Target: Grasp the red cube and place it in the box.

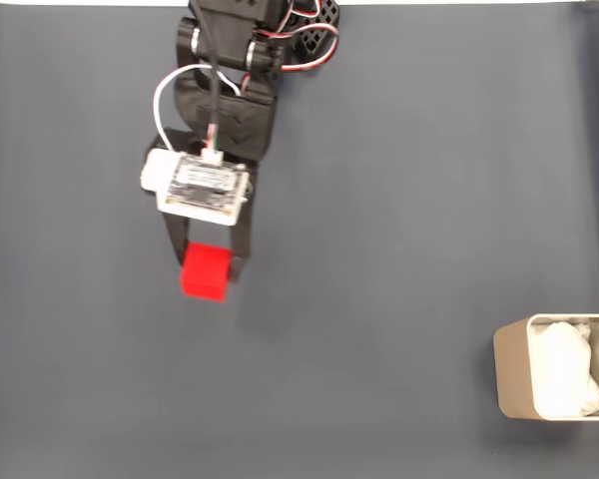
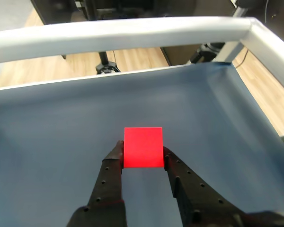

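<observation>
In the wrist view the gripper [image 2: 143,158] has its two black fingers closed against the sides of the red cube [image 2: 143,147], which sits right at the fingertips, apparently gripped. In the fixed view the box [image 1: 514,371] lies well apart from the cube, at the lower right edge.

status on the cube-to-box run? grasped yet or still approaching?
Done: the gripper has reached the red cube, one finger on each side in the wrist view. In hand: the grasp; fingers look in contact. Left: carry and drop into the box, which sits far off at the lower right of the fixed view.
</observation>
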Robot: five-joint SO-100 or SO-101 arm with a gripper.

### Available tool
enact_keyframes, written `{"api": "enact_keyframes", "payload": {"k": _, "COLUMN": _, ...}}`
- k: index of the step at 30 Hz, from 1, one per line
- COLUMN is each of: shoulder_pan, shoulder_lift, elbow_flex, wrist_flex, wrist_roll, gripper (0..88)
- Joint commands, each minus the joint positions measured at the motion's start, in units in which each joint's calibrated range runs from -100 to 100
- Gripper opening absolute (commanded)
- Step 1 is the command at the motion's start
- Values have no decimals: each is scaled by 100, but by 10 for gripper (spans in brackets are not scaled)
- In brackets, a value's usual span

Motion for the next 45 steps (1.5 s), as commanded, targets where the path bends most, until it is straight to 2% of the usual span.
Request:
{"api": "enact_keyframes", "payload": {"k": 1, "shoulder_pan": -385, "shoulder_lift": 29, "elbow_flex": -618, "wrist_flex": 13, "wrist_roll": -20, "gripper": 59}}
{"api": "enact_keyframes", "payload": {"k": 17, "shoulder_pan": -2231, "shoulder_lift": 601, "elbow_flex": -1914, "wrist_flex": 13, "wrist_roll": 68, "gripper": 62}}
{"api": "enact_keyframes", "payload": {"k": 26, "shoulder_pan": -2977, "shoulder_lift": 1181, "elbow_flex": -2836, "wrist_flex": 201, "wrist_roll": -5, "gripper": 61}}
{"api": "enact_keyframes", "payload": {"k": 45, "shoulder_pan": -3481, "shoulder_lift": 3053, "elbow_flex": -5044, "wrist_flex": 201, "wrist_roll": 73, "gripper": 58}}
